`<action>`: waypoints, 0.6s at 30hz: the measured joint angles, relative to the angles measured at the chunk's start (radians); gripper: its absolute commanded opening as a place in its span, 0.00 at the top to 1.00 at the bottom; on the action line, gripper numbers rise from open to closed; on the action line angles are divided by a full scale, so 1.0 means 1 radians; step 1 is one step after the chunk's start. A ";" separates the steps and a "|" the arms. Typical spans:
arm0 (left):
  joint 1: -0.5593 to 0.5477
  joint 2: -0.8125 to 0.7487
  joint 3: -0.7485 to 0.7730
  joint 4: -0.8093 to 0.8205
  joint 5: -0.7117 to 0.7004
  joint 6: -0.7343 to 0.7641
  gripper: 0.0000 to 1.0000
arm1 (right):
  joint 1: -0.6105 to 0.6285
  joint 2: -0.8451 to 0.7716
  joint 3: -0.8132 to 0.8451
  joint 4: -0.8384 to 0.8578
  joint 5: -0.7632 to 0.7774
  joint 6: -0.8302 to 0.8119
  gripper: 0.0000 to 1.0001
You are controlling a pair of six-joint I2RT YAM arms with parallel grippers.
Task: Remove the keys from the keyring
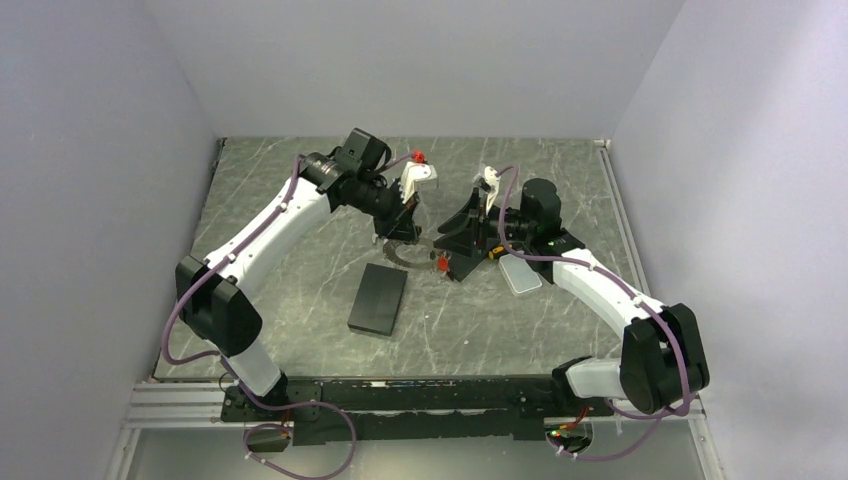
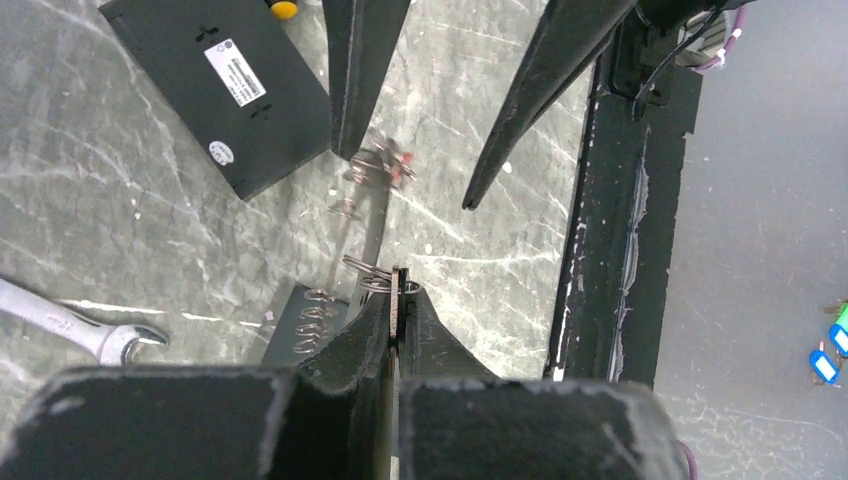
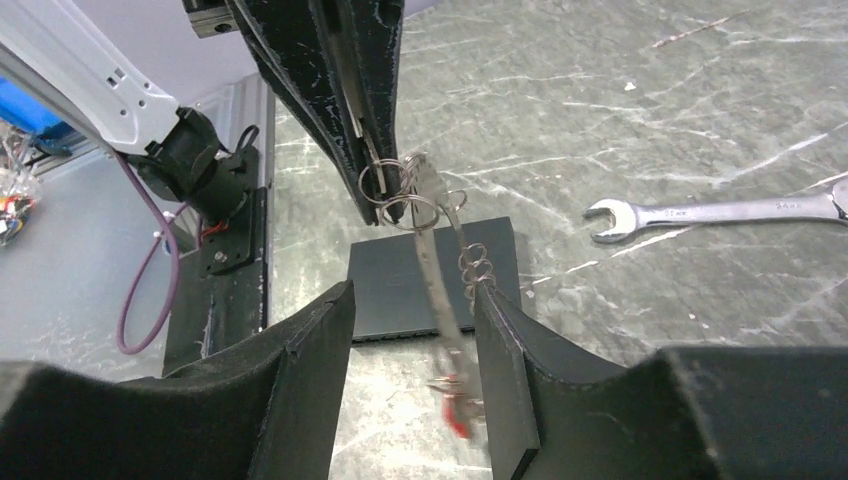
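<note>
The keyring (image 3: 437, 280) hangs edge-on as a thin blurred metal band from my left gripper (image 3: 377, 190). Its small red piece (image 3: 455, 412) is at the low end. Small split rings (image 3: 400, 198) cluster at the grip. My left gripper (image 2: 398, 287) is shut on the ring's upper edge. My right gripper (image 3: 412, 292) is open, one finger on each side of the hanging ring, not touching it. From above, a dark spiky arc of keys (image 1: 404, 256) shows below my left gripper (image 1: 403, 232), left of my right gripper (image 1: 448, 250).
A flat black box (image 1: 378, 297) lies on the marble table just in front of the grippers. A silver wrench (image 3: 720, 210) lies on the table near the left arm. A pale grey pad (image 1: 520, 272) lies by the right arm.
</note>
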 measured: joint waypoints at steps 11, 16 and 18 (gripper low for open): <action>-0.018 0.066 0.040 -0.055 -0.060 -0.116 1.00 | 0.006 0.002 -0.064 0.131 -0.008 0.077 0.50; -0.019 0.109 0.075 -0.103 -0.063 -0.171 1.00 | 0.018 0.002 -0.074 0.166 -0.009 0.090 0.52; -0.020 0.127 0.103 -0.117 -0.063 -0.186 1.00 | 0.021 0.002 -0.077 0.179 -0.009 0.092 0.53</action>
